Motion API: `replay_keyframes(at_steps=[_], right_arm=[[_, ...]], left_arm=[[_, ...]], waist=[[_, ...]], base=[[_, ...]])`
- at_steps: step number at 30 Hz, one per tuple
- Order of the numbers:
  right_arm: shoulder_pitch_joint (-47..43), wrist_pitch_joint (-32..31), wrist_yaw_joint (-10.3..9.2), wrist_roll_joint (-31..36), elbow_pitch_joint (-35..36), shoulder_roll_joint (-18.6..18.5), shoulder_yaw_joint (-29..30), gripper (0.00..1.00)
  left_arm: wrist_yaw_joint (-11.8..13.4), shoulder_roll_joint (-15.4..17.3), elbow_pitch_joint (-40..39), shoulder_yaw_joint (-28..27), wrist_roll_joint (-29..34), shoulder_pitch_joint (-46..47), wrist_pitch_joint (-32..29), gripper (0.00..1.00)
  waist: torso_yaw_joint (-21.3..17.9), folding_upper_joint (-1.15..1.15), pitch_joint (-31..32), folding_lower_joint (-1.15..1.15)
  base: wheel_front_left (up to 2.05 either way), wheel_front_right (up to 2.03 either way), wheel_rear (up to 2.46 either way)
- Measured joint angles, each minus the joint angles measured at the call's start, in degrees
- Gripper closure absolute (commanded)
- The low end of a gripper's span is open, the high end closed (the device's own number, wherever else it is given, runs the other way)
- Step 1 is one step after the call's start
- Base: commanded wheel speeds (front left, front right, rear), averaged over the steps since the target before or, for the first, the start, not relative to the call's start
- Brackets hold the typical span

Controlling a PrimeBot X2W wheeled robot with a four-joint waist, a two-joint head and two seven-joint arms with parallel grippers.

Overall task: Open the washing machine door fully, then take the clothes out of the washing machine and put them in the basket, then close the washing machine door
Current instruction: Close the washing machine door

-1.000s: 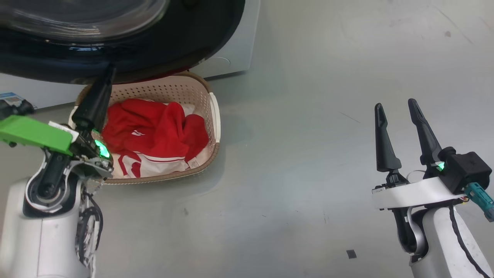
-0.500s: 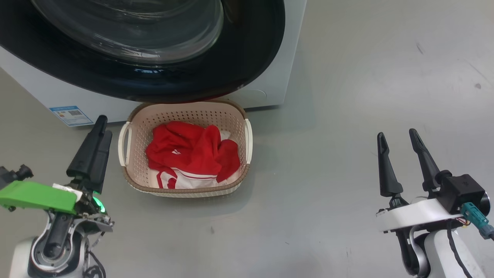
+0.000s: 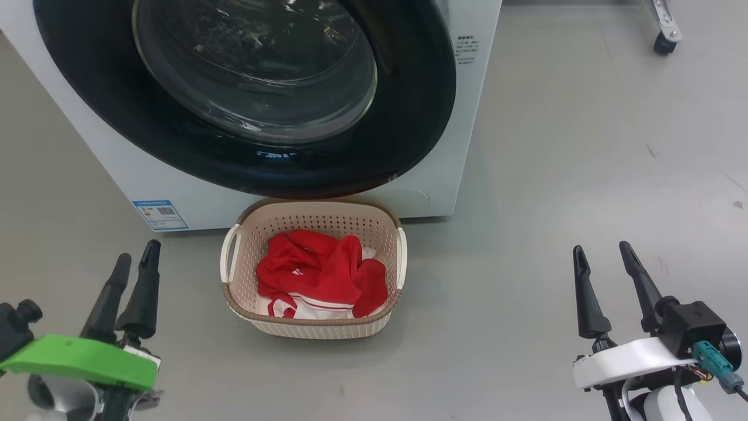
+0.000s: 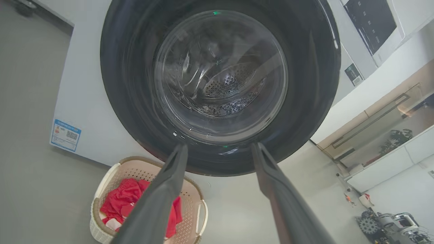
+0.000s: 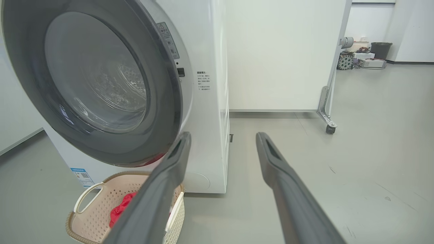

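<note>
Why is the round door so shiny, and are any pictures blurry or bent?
Head view: sharp; the washing machine door carries pale reflections on its glass and glossy rim, and the basket casts a soft shadow. Left wrist view: wide-angle and tilted, so the washing machine leans; the left fingers, close up, look soft. Right wrist view: the right fingers blur likewise, the floor beyond is crisp.

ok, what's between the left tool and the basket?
Bare grey floor, as the head view shows. The left tool stands to the left of the basket, apart from it and not touching.
</note>
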State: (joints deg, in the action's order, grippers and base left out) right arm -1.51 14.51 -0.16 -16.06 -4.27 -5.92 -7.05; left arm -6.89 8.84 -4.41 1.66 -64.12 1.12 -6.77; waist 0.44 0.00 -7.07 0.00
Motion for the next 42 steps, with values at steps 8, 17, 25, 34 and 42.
replay_keyframes(at_steps=[8, 17, 25, 34, 42], right_arm=[[-2.05, -0.01, -0.02, 0.08, 0.11, 0.1, -0.75, 0.0], [-4.15, -0.41, -0.59, 0.63, 0.91, -0.14, -0.83, 0.0], [-6.64, -1.12, -1.49, 0.63, 1.15, -0.05, -0.93, 0.0], [-6.74, -1.18, -1.54, 0.63, 2.1, -0.12, -0.92, 0.0], [-7.21, -1.63, -1.68, 0.63, 2.74, -0.2, -0.85, 0.0]], left_arm=[[0.03, 5.03, 0.25, 1.91, 20.28, -5.35, 9.02, 0.0], [6.14, 4.71, 1.4, 4.75, 31.79, -8.82, 14.77, 0.0], [9.24, 3.05, 2.14, 7.54, 35.2, -10.78, 16.51, 0.0], [10.65, 1.59, 2.49, 8.75, 37.09, -11.07, 17.7, 0.0], [11.21, 1.05, 2.75, 9.22, 38.07, -11.07, 18.2, 0.0]], waist=[[1.08, 0.0, 4.43, 0.0], [0.84, 0.0, 6.55, 0.0], [0.14, 0.0, 7.28, 0.0], [-0.18, 0.0, 7.32, 0.0], [-0.18, 0.0, 7.34, 0.0]], base=[[0.0, 0.0, 0.0], [0.0, 0.0, 0.0], [0.0, 0.0, 0.0], [0.0, 0.0, 0.0], [0.0, 0.0, 0.0]])
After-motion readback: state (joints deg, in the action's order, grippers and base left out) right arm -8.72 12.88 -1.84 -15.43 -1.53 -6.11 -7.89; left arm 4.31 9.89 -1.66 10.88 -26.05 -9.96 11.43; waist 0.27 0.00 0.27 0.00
